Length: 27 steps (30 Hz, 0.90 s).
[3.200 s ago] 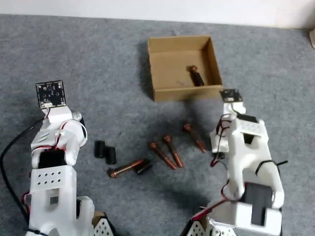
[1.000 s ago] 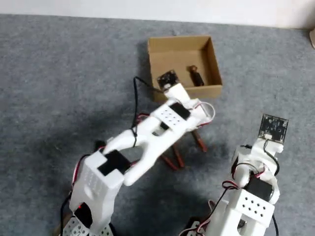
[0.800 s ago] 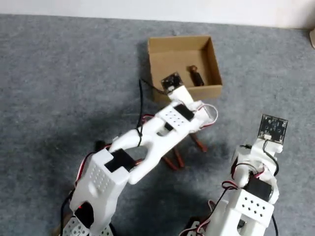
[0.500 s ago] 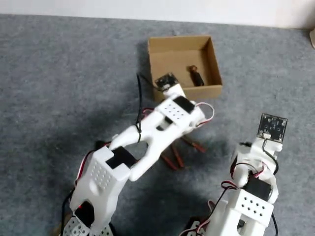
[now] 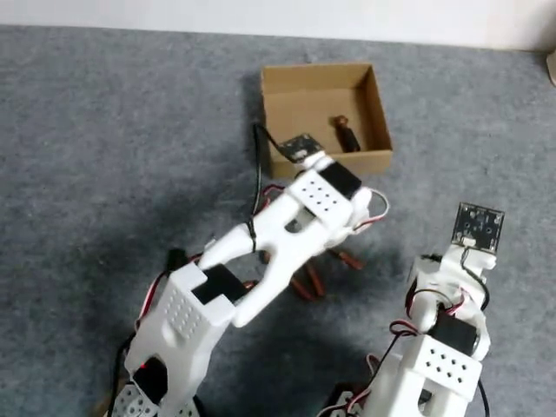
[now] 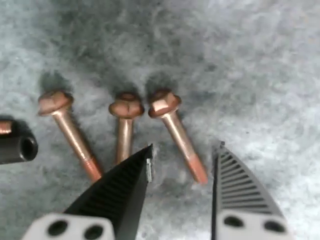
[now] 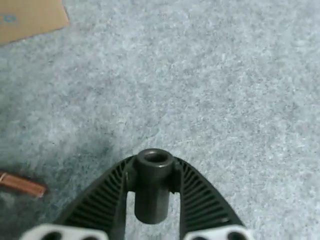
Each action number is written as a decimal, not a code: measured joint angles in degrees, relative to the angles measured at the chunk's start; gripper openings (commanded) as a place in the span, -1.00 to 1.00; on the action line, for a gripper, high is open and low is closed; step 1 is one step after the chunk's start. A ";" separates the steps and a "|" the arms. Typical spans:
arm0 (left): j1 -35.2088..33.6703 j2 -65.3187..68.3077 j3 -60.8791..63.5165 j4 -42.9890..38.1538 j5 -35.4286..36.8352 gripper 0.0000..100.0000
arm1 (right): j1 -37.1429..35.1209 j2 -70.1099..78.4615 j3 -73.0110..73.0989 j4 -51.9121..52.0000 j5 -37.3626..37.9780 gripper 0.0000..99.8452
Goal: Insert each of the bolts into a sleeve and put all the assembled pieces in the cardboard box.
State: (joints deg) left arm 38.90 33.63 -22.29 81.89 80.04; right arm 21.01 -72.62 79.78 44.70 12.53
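Three copper bolts lie side by side on the grey carpet: one point(image 6: 70, 132), a middle one point(image 6: 125, 127) and a third point(image 6: 175, 130). My left gripper point(image 6: 184, 147) hangs open just above them, its fingers on either side of the third bolt's threaded end. A black sleeve point(image 6: 17, 145) with a bolt next to it lies beside them. My right gripper point(image 7: 153, 167) is shut on another black sleeve point(image 7: 152, 192), held upright over bare carpet. In the high view the left arm point(image 5: 295, 226) stretches across the bolts point(image 5: 311, 282). The cardboard box point(image 5: 326, 161) holds one assembled piece point(image 5: 347, 134).
A loose black sleeve point(image 5: 176, 258) peeks out by the left arm's base. The right arm point(image 5: 452, 287) stands at the lower right. A corner of the box point(image 7: 30, 17) and a bolt tip point(image 7: 22, 184) show in the right wrist view.
The left arm swung from its place at the left out over the bolts, then edged right. The right arm drew back from the bolts to the lower right.
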 measured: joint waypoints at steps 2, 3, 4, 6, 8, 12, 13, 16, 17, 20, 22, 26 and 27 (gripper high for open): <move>0.26 0.00 0.00 0.09 0.00 -0.61 | 0.00 0.00 0.00 0.00 0.00 -0.99; 0.44 0.00 0.09 0.09 0.70 -0.61 | 0.00 0.00 0.00 0.00 0.00 -0.99; 0.53 0.00 0.70 0.09 1.67 -0.61 | 0.00 0.00 0.00 0.00 0.00 -0.99; 0.53 0.00 2.73 0.09 3.43 -0.61 | 0.00 0.00 0.00 0.00 0.00 -0.99; 0.35 0.00 4.84 -1.05 4.57 -0.61 | 0.00 0.00 0.00 0.00 0.00 -0.99; 0.35 -0.09 9.14 -5.98 6.86 -0.61 | 0.00 0.00 0.00 0.00 0.00 -0.99; 0.35 -0.09 9.85 -6.95 7.12 -0.61 | 0.00 0.00 0.00 0.00 0.00 -0.99; 0.35 -0.09 10.37 -7.21 7.38 -0.61 | -0.18 0.00 0.00 0.00 0.00 -0.99; 0.35 -0.09 10.37 -7.30 7.38 -0.61 | -0.26 0.00 0.00 0.00 0.00 -0.99; 0.35 -0.09 10.64 -8.26 7.38 -0.61 | -0.26 0.00 0.00 0.00 0.00 -0.99; 0.44 -0.09 11.16 -9.93 7.47 -0.62 | -0.26 0.00 0.00 0.00 0.00 -0.99; -1.49 0.79 11.16 -11.43 7.47 -0.68 | -0.26 0.00 0.00 0.00 0.00 -0.99; -1.93 1.41 11.08 -11.52 7.47 -0.75 | -0.26 0.00 0.00 0.00 0.00 -0.99</move>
State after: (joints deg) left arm 36.97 35.03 -11.21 70.37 87.52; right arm 20.75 -72.62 79.78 44.70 12.53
